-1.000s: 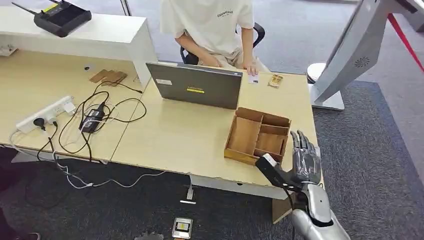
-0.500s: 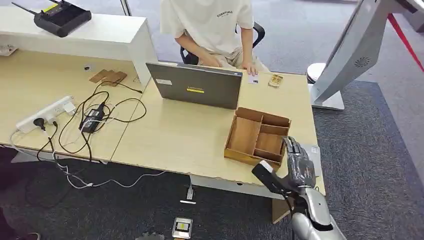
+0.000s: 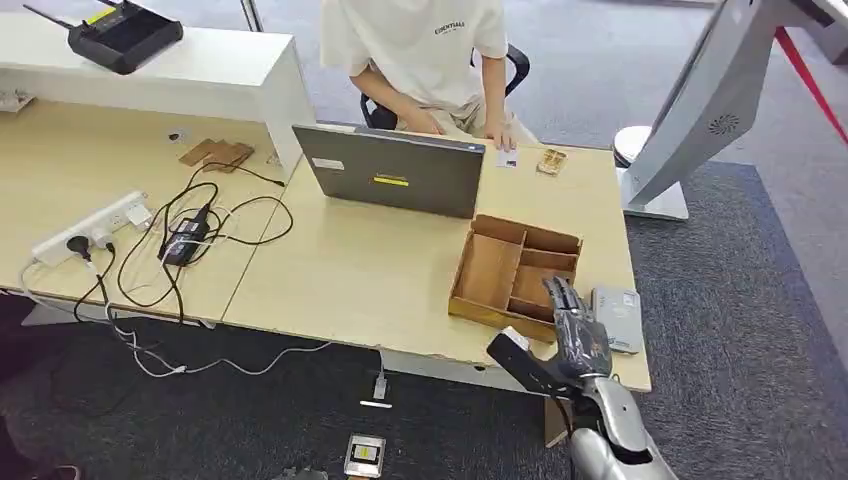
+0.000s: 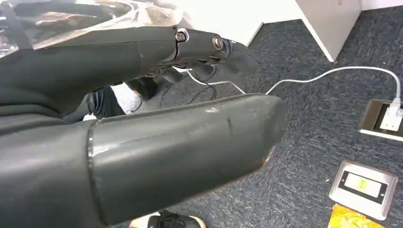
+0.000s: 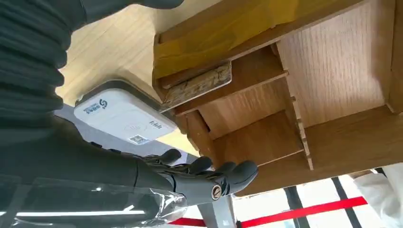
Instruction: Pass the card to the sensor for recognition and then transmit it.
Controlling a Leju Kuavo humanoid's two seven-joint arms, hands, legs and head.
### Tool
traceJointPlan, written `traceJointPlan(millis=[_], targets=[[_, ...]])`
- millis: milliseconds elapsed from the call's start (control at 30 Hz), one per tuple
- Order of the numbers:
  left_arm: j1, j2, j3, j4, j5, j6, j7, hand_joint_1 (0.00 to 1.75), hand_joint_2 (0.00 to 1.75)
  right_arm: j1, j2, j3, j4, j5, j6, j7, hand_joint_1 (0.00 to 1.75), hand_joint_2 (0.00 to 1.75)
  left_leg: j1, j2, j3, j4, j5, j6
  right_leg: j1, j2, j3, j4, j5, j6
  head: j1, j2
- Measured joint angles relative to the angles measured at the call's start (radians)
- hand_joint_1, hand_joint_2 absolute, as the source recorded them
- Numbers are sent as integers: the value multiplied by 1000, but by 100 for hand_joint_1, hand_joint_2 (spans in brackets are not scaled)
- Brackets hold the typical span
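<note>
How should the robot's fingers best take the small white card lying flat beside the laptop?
Probably by its near edge, coming from the robot's side: the card lies flat and thin on the desk, and a person's hand rests at its far edge.

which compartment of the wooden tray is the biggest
The long compartment on the laptop side of the wooden tray; it spans the tray's depth, while the others are shorter.

Light wood desk (image 3: 350, 270) on dark grey carpet (image 3: 740, 330); white raised counter (image 3: 200, 70) at rear left.
</note>
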Motion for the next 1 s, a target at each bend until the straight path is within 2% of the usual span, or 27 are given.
traceJointPlan(millis=[400, 667, 1000], targets=[[0, 0, 0, 0, 1, 1, 0, 0, 0, -4, -5, 6, 36, 34, -63, 42, 0, 175, 0, 0, 0, 0, 0, 0, 0, 0, 0, 0, 0, 0, 0, 0], [0, 0, 0, 0, 4, 2, 0, 0, 0, -7, -8, 5, 63, 52, -79, 58, 0, 175, 0, 0, 0, 0, 0, 0, 0, 0, 0, 0, 0, 0, 0, 0], [2, 0, 0, 0, 16, 2, 2, 0, 0, -20, -9, -2, 98, 48, -94, 43, 0, 175, 0, 0, 0, 0, 0, 0, 0, 0, 0, 0, 0, 0, 0, 0]])
